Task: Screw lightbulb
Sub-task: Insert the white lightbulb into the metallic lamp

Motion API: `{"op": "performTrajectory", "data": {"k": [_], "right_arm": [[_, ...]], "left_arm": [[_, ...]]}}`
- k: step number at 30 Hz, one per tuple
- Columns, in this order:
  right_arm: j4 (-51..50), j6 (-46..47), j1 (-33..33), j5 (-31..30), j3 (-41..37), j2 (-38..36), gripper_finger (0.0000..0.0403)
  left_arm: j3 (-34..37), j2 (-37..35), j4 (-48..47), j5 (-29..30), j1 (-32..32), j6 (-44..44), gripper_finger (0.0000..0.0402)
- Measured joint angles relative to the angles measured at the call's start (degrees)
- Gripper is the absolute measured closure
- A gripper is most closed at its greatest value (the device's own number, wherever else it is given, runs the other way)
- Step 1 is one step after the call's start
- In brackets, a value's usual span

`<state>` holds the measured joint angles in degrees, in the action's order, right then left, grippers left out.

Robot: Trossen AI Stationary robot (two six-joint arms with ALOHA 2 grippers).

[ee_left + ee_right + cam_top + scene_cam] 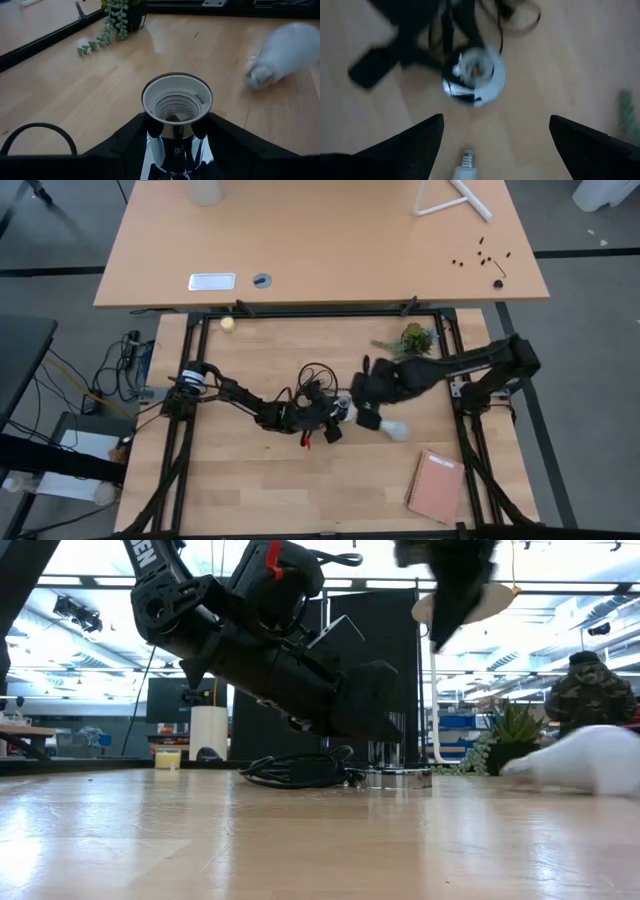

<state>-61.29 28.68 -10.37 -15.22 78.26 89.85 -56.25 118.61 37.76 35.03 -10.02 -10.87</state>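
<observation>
Left gripper (175, 145) pinches the socket (177, 102); right gripper (492, 135) hangs spread wide.
Lightbulb (392, 428) lies on the table (240, 490), blurred, its base plainly visible.

You are looking at a lab or open workshop hall, not a home. A black frame (180, 430) is edging the wooden worktable (300, 490), with cables (115, 375) trailing off one side. Beyond it, ceiling strip lights (560, 585), dark partition panels (390, 630) and a person in camouflage (590, 690) are showing.
</observation>
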Motion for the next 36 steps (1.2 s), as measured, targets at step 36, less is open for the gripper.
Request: {"op": "performTrajectory", "data": {"k": [36], "right_arm": [[27.5, 29.3, -37.4, -30.4, -50.3, -26.7, 0.0031]], "left_arm": [[-2.7, -5.4, -14.2, 8.9, -5.1, -1.4, 0.0087]]}}
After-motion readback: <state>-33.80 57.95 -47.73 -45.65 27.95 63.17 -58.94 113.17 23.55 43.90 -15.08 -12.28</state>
